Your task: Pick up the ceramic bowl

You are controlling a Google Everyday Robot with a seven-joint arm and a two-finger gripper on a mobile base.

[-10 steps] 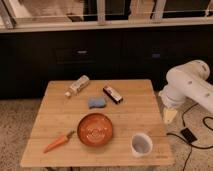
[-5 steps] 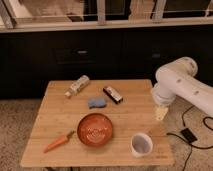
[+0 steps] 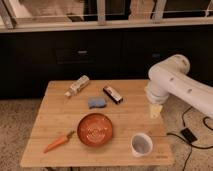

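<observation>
The ceramic bowl (image 3: 95,129) is round, shallow and orange-red with a pale pattern inside. It sits on the wooden table (image 3: 55,115) near the front middle. My white arm (image 3: 175,82) reaches in from the right. My gripper (image 3: 156,111) hangs pointing down over the table's right edge, to the right of the bowl and a little behind it, well apart from it. It holds nothing that I can see.
A white cup (image 3: 141,144) stands at the front right, close to the bowl. A carrot (image 3: 59,142) lies front left. A bottle (image 3: 77,85), a blue sponge (image 3: 97,103) and a dark snack bar (image 3: 112,94) lie behind the bowl. A black box with a cable (image 3: 187,135) lies on the floor at the right.
My arm and gripper have moved left, from beside the table to over its right edge. The objects on the table have not moved.
</observation>
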